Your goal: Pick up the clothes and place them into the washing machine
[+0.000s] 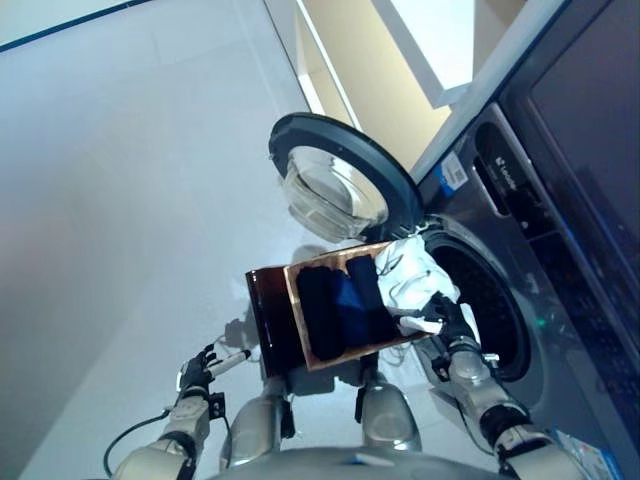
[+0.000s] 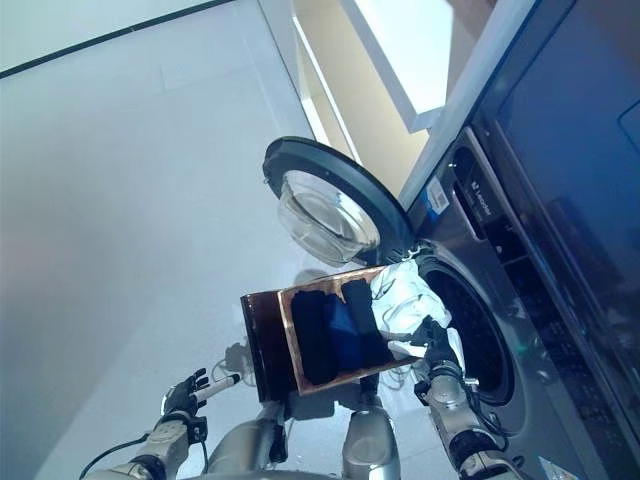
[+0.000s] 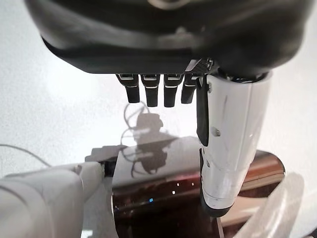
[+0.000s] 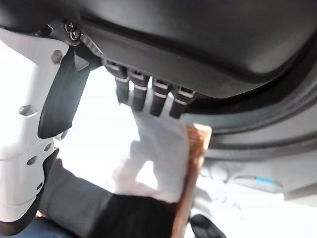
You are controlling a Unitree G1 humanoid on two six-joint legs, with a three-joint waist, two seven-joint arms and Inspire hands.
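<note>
A shallow wicker basket [image 1: 298,330] rests on a dark brown box [image 1: 268,320] beside the washing machine [image 1: 540,250]. In it lie dark clothes [image 1: 318,310] and a blue garment [image 1: 352,305]. A white garment [image 1: 412,270] is heaped at the basket's end nearest the open drum [image 1: 490,300]. My right hand [image 1: 450,325] is at that end, its relaxed fingers [image 4: 158,96] reaching the white garment [image 4: 158,153] and the thumb held straight apart from them. My left hand [image 1: 200,372] hangs open and empty low beside the box, over the floor.
The machine's round door [image 1: 335,180] stands swung open behind the basket. The pale floor [image 1: 120,200] spreads to the left. The brown box's glossy side [image 3: 163,198] shows past my left hand [image 3: 148,91].
</note>
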